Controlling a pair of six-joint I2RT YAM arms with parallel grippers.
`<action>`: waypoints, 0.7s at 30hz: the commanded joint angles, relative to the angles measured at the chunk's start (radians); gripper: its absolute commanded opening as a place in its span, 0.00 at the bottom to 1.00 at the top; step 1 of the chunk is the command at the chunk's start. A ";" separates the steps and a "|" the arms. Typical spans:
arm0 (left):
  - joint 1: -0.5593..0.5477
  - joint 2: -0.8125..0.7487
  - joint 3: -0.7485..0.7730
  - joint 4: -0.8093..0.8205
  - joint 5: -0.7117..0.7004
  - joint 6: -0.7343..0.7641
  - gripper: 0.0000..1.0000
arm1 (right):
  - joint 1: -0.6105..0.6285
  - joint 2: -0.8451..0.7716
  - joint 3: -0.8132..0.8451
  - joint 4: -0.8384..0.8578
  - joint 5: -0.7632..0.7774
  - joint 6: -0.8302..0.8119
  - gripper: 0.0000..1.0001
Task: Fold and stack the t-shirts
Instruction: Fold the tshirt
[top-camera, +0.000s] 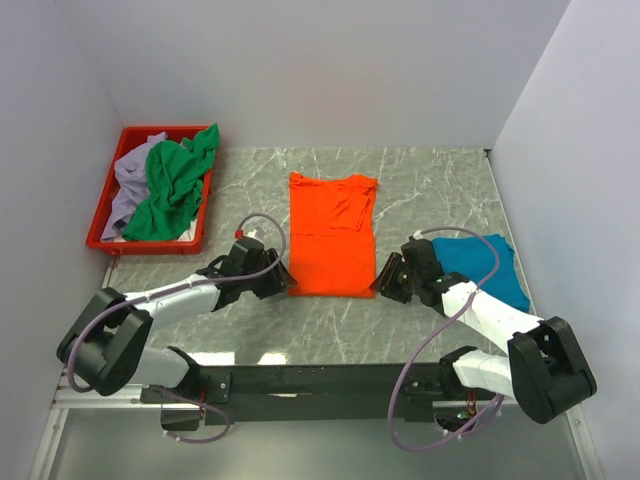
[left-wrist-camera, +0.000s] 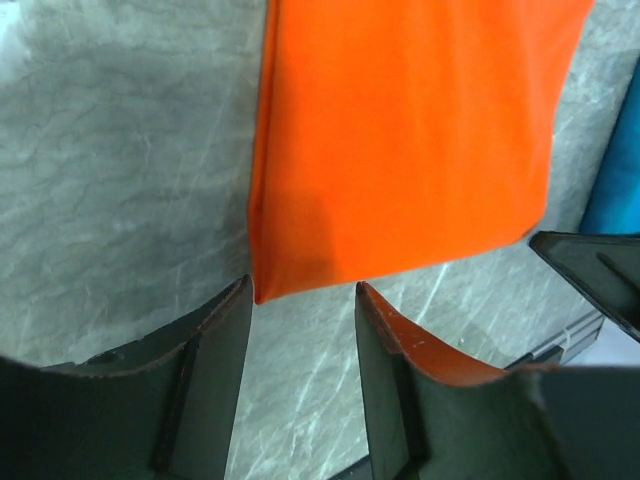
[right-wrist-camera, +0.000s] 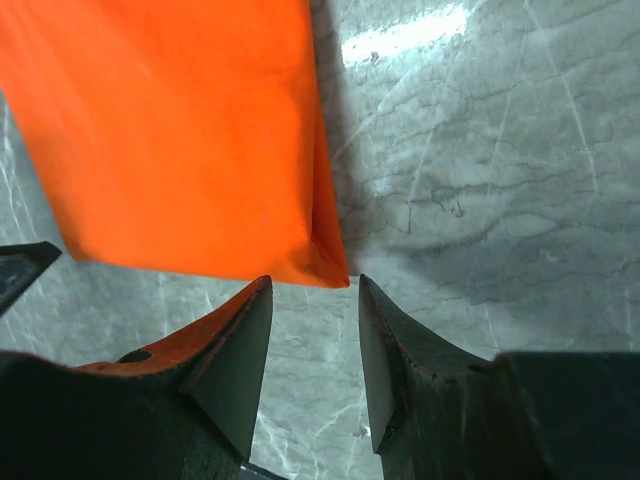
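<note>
Left gripper (left-wrist-camera: 300, 292): parted, empty, just short of orange t-shirt (top-camera: 332, 235)'s near-left corner. Right gripper (right-wrist-camera: 313, 283): parted, empty, just short of near-right corner. Folded lengthwise on table (top-camera: 430, 190) between both.

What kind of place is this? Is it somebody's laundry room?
Probably not a home: it looks like a robot test booth. Plain white walls box in a marble-patterned table, two robot arms are mounted at its near edge, and t-shirts wait in a red tray.
</note>
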 joint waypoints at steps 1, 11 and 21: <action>-0.004 0.025 0.002 0.046 -0.030 -0.013 0.51 | 0.005 -0.039 0.033 0.030 0.051 0.031 0.47; -0.018 0.096 -0.005 0.065 -0.068 -0.027 0.46 | 0.053 0.071 0.140 0.020 0.108 0.022 0.46; -0.061 0.102 0.003 0.023 -0.125 -0.031 0.39 | 0.135 0.238 0.114 -0.031 0.244 0.002 0.36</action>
